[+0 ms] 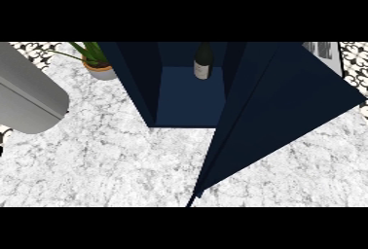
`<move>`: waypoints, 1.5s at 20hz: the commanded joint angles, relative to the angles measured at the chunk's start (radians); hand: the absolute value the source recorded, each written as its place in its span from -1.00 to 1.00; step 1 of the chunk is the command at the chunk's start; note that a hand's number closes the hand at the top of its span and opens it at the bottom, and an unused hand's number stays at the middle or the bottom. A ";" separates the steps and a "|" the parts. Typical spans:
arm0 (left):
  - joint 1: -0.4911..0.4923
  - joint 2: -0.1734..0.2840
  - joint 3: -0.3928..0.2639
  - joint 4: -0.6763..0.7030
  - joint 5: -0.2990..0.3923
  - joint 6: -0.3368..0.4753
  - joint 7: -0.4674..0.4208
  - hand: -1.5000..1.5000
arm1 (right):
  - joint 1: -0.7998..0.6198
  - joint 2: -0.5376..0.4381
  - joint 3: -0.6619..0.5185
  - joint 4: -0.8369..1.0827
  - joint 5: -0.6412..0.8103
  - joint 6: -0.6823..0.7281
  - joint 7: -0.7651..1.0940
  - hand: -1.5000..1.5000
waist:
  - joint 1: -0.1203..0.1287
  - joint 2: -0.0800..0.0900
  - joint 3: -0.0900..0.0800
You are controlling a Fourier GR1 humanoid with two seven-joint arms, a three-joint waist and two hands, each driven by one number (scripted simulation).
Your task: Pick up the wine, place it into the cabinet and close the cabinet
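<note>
A dark wine bottle (203,62) with a pale label stands upright inside the dark blue cabinet (140,82), toward the back of its floor. The cabinet door (287,107) hangs open, swung out to the right and toward the counter's front edge. A grey rounded object stands at the upper left of the head view, well left of the cabinet. No hand shows anywhere, and nothing touches the bottle.
A potted green plant (97,61) sits just left of the cabinet at the back. White marble counter (108,165) spreads in front of the cabinet and left of the door. A patterned tile floor (356,56) shows at the back corners.
</note>
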 commanded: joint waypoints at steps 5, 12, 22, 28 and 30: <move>-0.055 -0.038 -0.010 0.018 0.007 -0.033 0.037 -1.00 | -0.296 0.071 0.101 0.149 0.047 -0.171 -0.014 1.00 | 0.010 0.009 0.000; -0.144 -0.032 0.022 0.038 0.044 -0.013 0.116 -1.00 | -0.495 0.069 0.030 0.196 -0.078 -0.281 0.043 1.00 | 0.010 0.013 0.000; -0.134 -0.103 -0.008 0.069 -0.013 -0.021 0.096 -1.00 | -0.895 0.075 -0.194 0.609 -0.315 -0.347 -0.102 1.00 | 0.035 0.015 0.001; -0.118 -0.097 0.031 0.018 -0.009 0.005 0.143 -1.00 | -1.024 0.065 -0.300 0.856 -0.272 -0.236 -0.206 1.00 | 0.027 0.015 0.002; -0.150 -0.133 0.016 0.089 -0.030 -0.022 0.114 -1.00 | -1.091 0.056 -0.325 0.899 -0.254 -0.222 -0.167 1.00 | 0.012 0.013 0.001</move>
